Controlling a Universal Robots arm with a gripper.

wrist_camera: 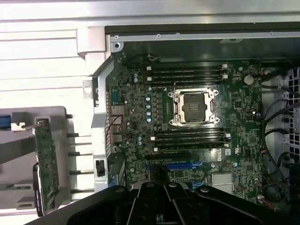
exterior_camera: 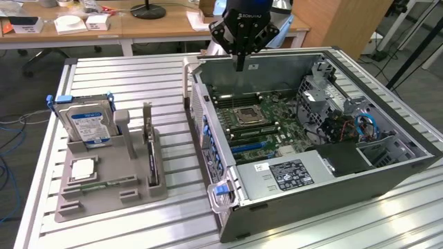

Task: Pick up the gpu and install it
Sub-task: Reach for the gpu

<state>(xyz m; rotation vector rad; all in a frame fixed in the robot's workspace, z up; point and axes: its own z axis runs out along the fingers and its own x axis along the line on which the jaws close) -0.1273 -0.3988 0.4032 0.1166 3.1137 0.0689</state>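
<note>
Gripper (exterior_camera: 240, 63) hung high over the open computer case (exterior_camera: 312, 202), above the motherboard (exterior_camera: 256, 122) and on the near side of the CPU socket (exterior_camera: 246, 116). In the exterior view the fingers ran down to one narrow tip, and in the wrist view their dark links (wrist_camera: 164, 197) met with no gap I could make out. I judged them pressed together on nothing, and nothing was gripped.

The gpu (exterior_camera: 151, 155) was not in the case. It stood on its long edge in a slot of the gray holder (exterior_camera: 104, 194) on the slatted table (exterior_camera: 138, 78), outside the case on the exterior view's left. Its silver bracket (exterior_camera: 147, 116) rose at the far end.

- **Key relation:** from the gripper the card lay toward the exterior view's left and nearer the camera, lower down and well apart. The case side wall (exterior_camera: 201, 129) stood between the two.
- **Long axis:** it ran far to near in the exterior view, roughly parallel to that side wall.
- **Wrist view:** the same card (wrist_camera: 47, 161) showed its green face at the left, apart from the case flange, with the socket (wrist_camera: 194, 108) in the middle of the board.
- **Neighbour in the holder:** the hard drive (exterior_camera: 86, 122) with the blue label stood upright, further to the exterior view's left, apart from the card.

Judgement: the pick had not begun. The card was seated in its slot and untouched, and the blue expansion slots (exterior_camera: 249, 148) on the board were vacant as far as I could see.
</note>
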